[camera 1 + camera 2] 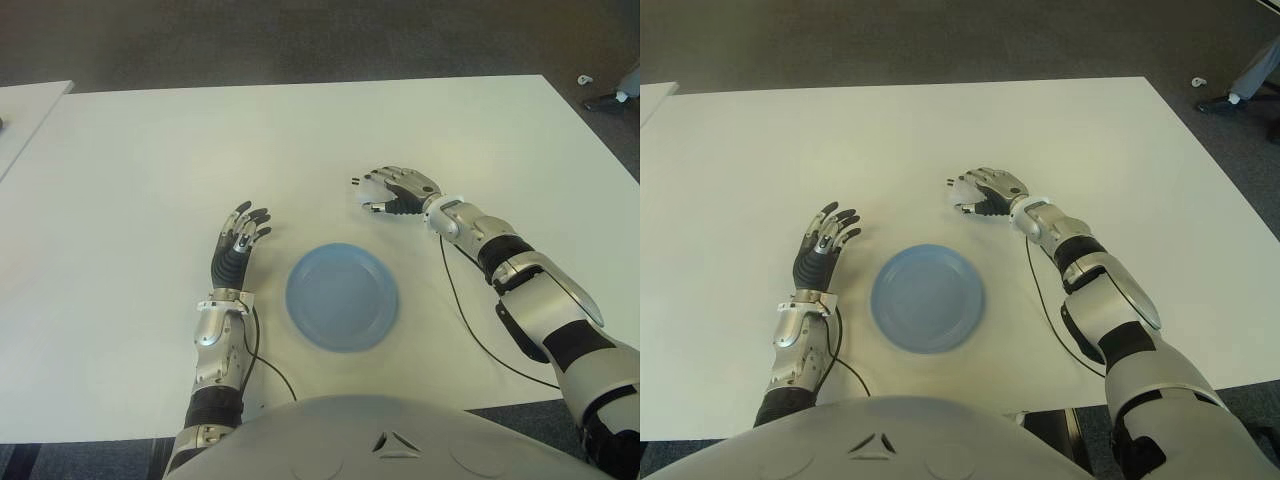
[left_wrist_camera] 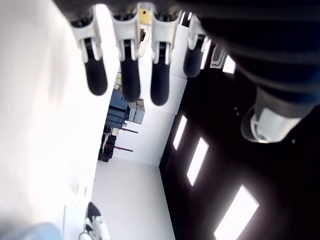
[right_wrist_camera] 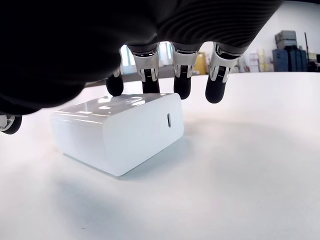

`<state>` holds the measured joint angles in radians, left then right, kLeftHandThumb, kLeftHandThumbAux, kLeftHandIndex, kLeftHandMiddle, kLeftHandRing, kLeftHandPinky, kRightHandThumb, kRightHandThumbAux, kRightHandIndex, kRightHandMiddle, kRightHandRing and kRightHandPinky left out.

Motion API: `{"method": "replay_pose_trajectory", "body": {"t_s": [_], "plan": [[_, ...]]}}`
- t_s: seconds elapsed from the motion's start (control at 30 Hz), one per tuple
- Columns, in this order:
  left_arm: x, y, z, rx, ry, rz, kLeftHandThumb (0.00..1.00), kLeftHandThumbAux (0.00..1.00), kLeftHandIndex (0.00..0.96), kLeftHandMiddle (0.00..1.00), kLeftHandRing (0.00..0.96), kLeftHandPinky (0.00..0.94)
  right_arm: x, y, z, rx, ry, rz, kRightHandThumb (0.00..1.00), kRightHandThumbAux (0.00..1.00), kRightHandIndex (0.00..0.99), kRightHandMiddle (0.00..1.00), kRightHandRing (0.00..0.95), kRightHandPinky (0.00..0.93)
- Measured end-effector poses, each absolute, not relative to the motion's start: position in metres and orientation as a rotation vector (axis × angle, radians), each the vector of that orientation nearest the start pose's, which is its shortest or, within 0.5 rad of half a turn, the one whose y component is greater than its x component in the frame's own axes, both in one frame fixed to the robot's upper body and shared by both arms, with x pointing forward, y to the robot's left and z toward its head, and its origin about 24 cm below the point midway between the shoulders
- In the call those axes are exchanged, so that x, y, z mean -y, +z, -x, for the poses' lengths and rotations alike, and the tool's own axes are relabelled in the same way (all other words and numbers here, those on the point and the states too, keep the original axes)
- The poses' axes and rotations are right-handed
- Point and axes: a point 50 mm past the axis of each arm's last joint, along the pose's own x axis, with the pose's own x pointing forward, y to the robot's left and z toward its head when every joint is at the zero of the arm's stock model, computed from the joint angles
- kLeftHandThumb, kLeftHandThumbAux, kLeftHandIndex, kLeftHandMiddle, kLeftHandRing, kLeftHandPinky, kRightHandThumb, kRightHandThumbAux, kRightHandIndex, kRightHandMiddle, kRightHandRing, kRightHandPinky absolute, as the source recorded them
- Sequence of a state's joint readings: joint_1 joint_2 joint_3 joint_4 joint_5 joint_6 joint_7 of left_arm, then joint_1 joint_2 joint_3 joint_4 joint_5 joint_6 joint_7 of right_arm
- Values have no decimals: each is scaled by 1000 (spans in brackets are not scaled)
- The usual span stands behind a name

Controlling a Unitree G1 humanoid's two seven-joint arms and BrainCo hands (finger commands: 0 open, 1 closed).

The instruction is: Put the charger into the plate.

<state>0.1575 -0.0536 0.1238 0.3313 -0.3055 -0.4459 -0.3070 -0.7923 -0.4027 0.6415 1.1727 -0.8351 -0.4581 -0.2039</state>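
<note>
A white block charger (image 3: 120, 132) lies flat on the white table (image 1: 150, 170), just beyond and to the right of the empty blue plate (image 1: 342, 296). My right hand (image 1: 385, 192) arches over the charger (image 1: 366, 197). Its fingertips (image 3: 182, 86) hang at the charger's far top edge and the thumb sits beside its other end; the hand is not closed on it. My left hand (image 1: 240, 240) shows left of the plate, and its fingers (image 2: 125, 75) are stretched out, holding nothing.
A black cable (image 1: 470, 325) trails from my right wrist across the table to its near edge. Another cable (image 1: 262, 360) loops by my left forearm. A second white table (image 1: 25, 110) stands at the far left. Someone's shoe (image 1: 608, 100) is on the floor, far right.
</note>
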Motion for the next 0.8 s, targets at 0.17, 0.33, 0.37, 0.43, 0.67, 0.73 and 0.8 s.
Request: {"method": "replay_pose_trajectory", "body": {"t_s": [0.17,0.33,0.37,0.43,0.67,0.73,0.8], "plan": [[-173,-24,-199,30,5,304,0,501,175,287,277,279,160,26,-351,135,604,1525,307,143,0,0,0,0],[-174,-24,-198,30,3,303,0,498,179,285,276,274,161,25,-351,131,598,1525,312,141,0,0,0,0],[-174,-24,-198,31,2,302,0,498,180,284,274,272,161,25,-351,131,597,1525,313,141,0,0,0,0],[-174,-24,-198,30,3,302,0,501,183,282,271,271,162,25,-351,132,594,1525,312,142,0,0,0,0],[-175,-24,-198,25,2,304,0,505,188,280,269,271,163,24,-350,136,581,1527,311,145,0,0,0,0],[-175,-24,-198,26,4,306,0,502,184,280,268,270,163,24,-350,140,578,1529,308,146,0,0,0,0],[-176,-24,-198,27,5,306,0,502,184,281,268,268,163,24,-350,147,574,1532,307,146,0,0,0,0]]}}
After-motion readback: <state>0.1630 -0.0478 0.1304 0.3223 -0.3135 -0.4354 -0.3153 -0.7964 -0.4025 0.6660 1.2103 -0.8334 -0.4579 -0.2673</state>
